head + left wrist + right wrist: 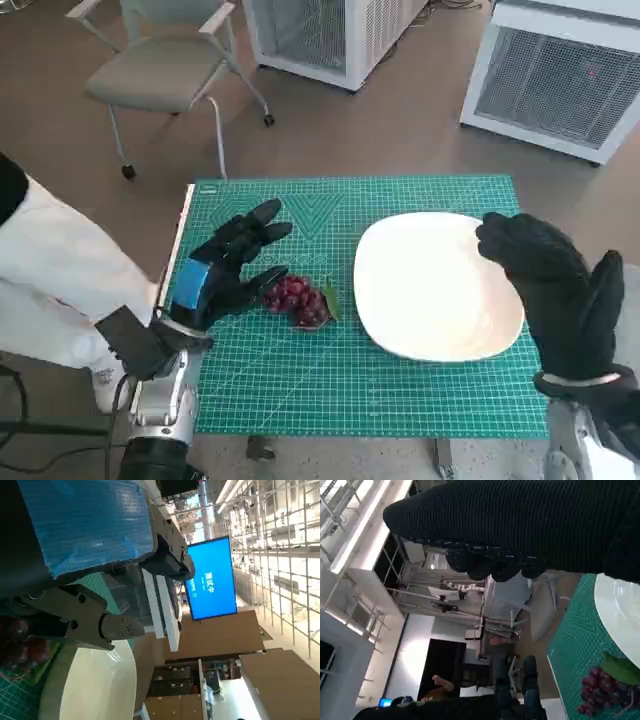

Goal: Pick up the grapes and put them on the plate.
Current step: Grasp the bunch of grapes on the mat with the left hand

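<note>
Your grapes (297,299) lie on the green mat (300,380) that covers the bench, just beside the white plate (420,300) on its left edge, a green leaf (331,300) between them. Your left hand (225,268) hovers at the bunch's far side from the plate, fingers spread, none touching the grapes, nothing gripped. The left wrist view adds only a dark red blur of grapes (17,645) under the fingers (120,626). Your right hand (545,275) hovers over the plate's opposite rim, holding nothing, fingers loosely apart. Only the right wrist view shows the bunch (600,690) and leaf clearly from the side. A grey chair (165,70) stands well beyond the bench.
</note>
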